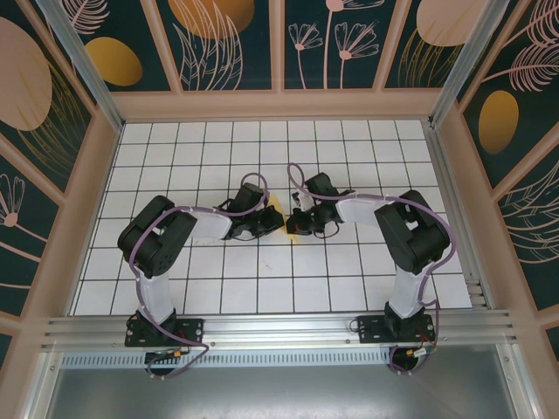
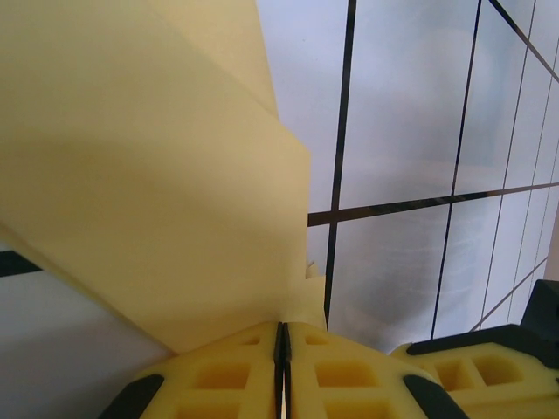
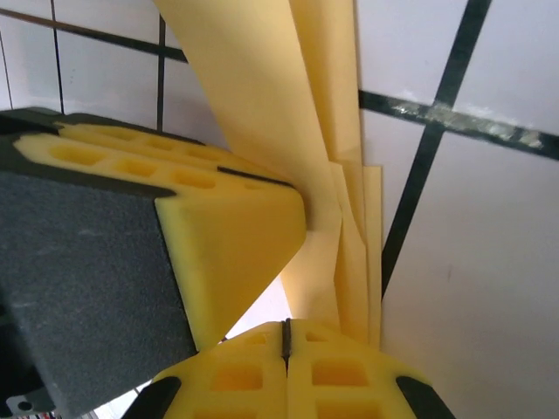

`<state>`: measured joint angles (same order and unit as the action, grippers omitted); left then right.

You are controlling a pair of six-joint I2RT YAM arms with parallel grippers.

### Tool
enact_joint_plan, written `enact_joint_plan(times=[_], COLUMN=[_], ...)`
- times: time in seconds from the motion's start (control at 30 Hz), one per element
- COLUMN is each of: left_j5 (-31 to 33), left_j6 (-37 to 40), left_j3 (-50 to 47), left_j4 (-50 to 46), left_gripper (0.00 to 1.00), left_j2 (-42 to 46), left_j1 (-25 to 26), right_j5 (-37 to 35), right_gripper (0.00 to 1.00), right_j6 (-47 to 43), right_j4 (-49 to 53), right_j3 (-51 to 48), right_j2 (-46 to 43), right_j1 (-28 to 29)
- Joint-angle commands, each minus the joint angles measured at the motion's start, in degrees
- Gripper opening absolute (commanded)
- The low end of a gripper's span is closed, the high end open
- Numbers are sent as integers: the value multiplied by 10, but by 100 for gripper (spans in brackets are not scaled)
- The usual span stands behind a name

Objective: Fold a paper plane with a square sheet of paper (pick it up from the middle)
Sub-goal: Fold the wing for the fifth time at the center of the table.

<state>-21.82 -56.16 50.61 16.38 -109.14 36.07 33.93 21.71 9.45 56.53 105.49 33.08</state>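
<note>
Creased yellow paper (image 2: 157, 175) at the middle of the white gridded counter (image 1: 349, 279)
I had the left tool (image 2: 281, 336) slightly open at the thin folded paper; the right tool (image 3: 285, 333) was closed, spongy foam pads (image 3: 341, 375) meeting, smooth layers touching them; whether it gripped, I couldn't tell.

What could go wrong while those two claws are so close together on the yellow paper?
Tearing: the right gripper looks shut on the paper; pulling away might rip it.
Bumping: the left gripper's foam pad sits right beside the right gripper's, so they might knock together.
Crooked crease: the paper's layers fan apart loosely.
</note>
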Motion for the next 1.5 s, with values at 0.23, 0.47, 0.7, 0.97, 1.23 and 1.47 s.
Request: enact_joint_plan(times=[0.23, 0.47, 0.7, 0.97, 1.23, 1.47], left_j5=[69, 64, 53, 39, 42, 41], left_j6=[25, 47, 76, 113, 148, 155], left_j3=[7, 30, 40, 72, 100, 95], left_j4=[-55, -61, -54, -63, -87, -81], left_gripper=[15, 18, 20, 23, 24, 24], left_j2=[-32, -33, -37, -54, -75, -80], left_j1=[-9, -20, -49, -84, -112, -132], right_j5=[-51, -68, -71, -71, -72, -70], right_gripper=[1, 1, 0, 0, 0, 0], right_j6=[-8, -15, -16, -17, -17, -16], right_j4=[28, 36, 37, 39, 39, 36], right_j3=[-13, -56, -73, -74, -75, -77], right_j2=[26, 33, 32, 34, 35, 36], right_j1=[-1, -14, -14, -14, -14, -14])
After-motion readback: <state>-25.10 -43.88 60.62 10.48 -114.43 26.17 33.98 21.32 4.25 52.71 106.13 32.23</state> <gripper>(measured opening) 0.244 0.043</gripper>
